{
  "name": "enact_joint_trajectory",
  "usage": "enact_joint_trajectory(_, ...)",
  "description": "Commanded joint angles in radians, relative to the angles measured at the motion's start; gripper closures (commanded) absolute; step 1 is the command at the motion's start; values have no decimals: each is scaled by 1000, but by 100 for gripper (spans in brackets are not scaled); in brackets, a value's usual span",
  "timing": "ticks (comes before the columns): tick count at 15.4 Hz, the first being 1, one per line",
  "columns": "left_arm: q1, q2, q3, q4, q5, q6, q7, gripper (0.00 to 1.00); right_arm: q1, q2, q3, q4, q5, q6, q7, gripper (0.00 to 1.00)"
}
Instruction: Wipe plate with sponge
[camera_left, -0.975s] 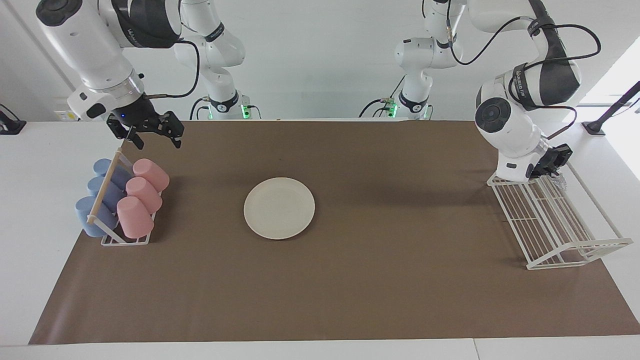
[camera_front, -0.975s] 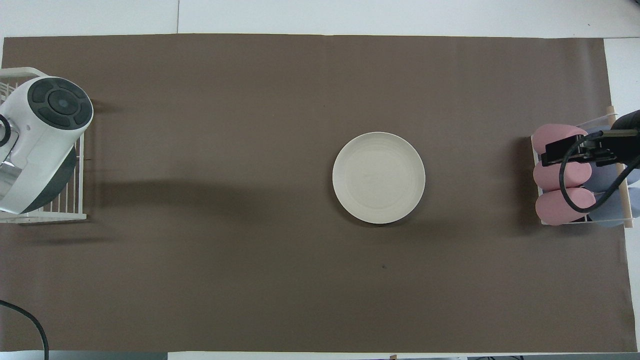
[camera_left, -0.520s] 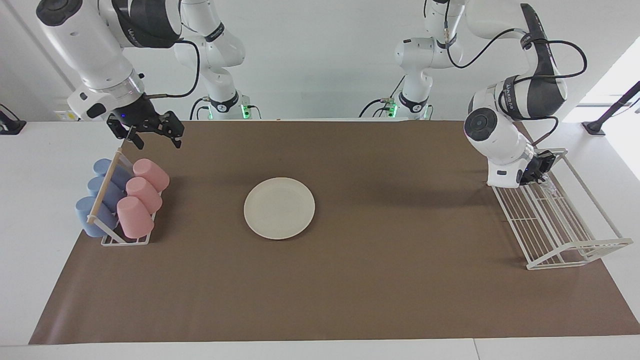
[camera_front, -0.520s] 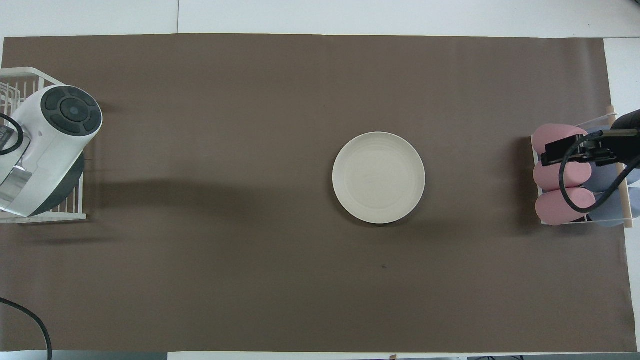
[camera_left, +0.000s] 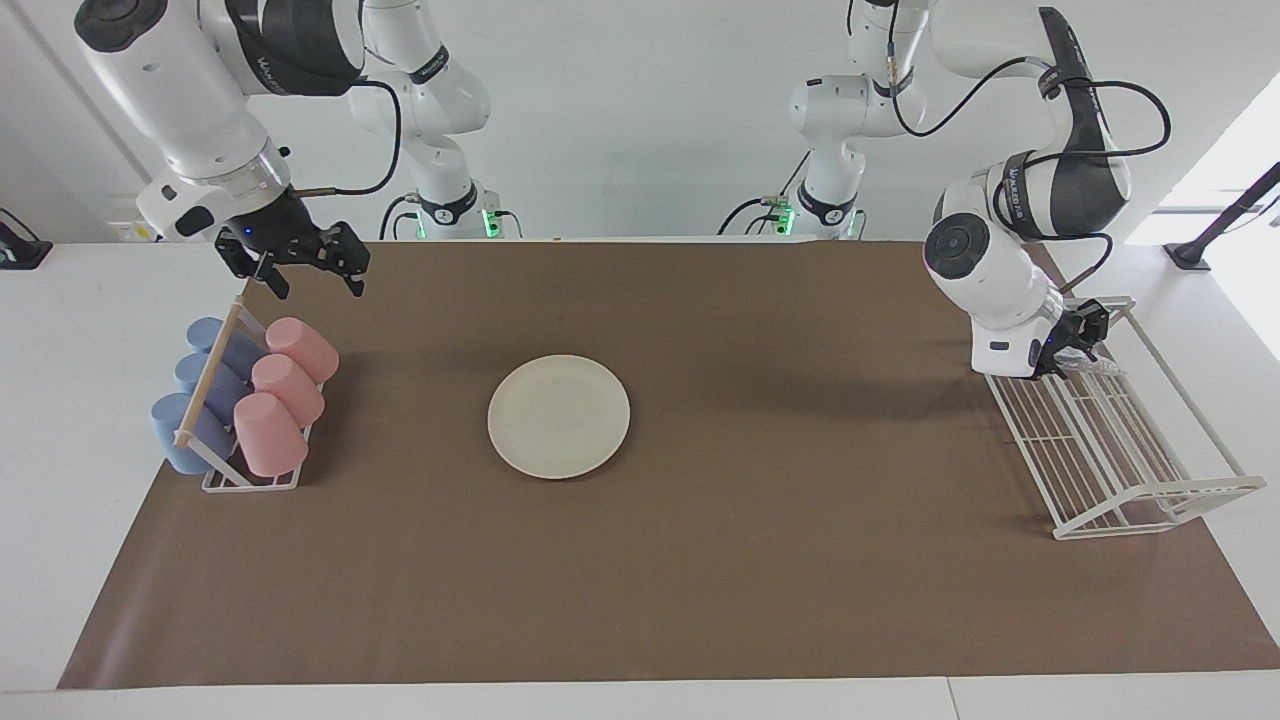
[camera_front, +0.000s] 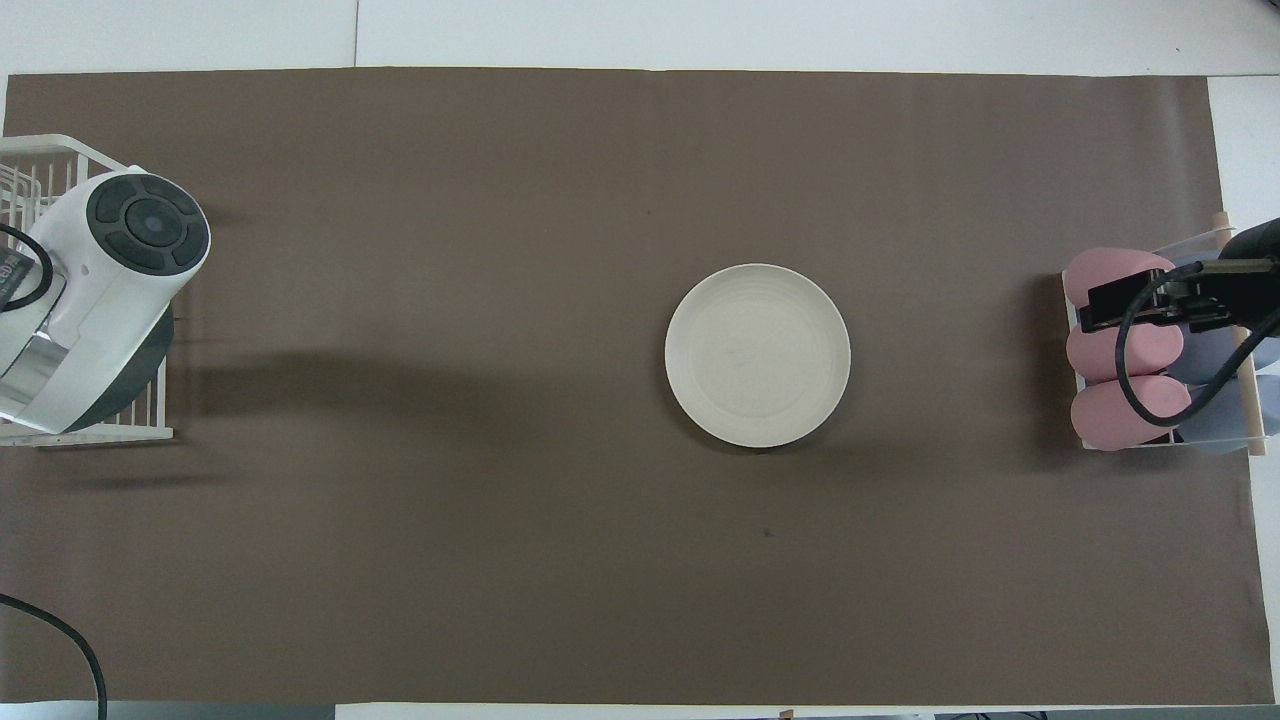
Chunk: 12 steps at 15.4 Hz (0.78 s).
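Note:
The cream-white plate (camera_left: 558, 416) lies flat in the middle of the brown mat; it also shows in the overhead view (camera_front: 757, 355). My left gripper (camera_left: 1073, 345) hangs over the robots' end of the white wire rack (camera_left: 1130, 470). It is partly open and opening, with the silvery sponge (camera_left: 1096, 369) at its tips. In the overhead view the left arm's body (camera_front: 100, 300) hides that gripper and the sponge. My right gripper (camera_left: 312, 272) is open and empty, raised over the cup rack's end nearest the robots; in the overhead view it (camera_front: 1140, 302) covers the pink cups.
A rack of pink and blue cups (camera_left: 250, 400) stands at the right arm's end of the mat, also seen in the overhead view (camera_front: 1125, 395). The wire rack's rim (camera_front: 60, 143) shows at the left arm's end. The brown mat (camera_left: 760, 560) covers the table.
My left arm has come down a little over the wire rack. My right arm has not moved.

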<state>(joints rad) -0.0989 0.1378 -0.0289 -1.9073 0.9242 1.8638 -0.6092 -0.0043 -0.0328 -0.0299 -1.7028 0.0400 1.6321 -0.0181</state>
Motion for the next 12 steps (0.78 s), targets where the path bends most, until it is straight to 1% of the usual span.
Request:
enact_joint_trajectory(1,2,-7,3,-13,19,29,-18,19,0,-6,4,6,-8,-14,27,0)
enact_joint_trajectory(7,4,-6,3,-12,10,44,-18,12,4,-7,7,8,-8,-14,30,0)
enact_joint_trajectory(9,4,3,3,-4,1,43,-18,7,4,-7,10,8,-8,-14,40,0)
enact_joint_trajectory(12,-4,8,3,10,-48,37,-20,0,4,-7,10,8,-8,-15,40,0)
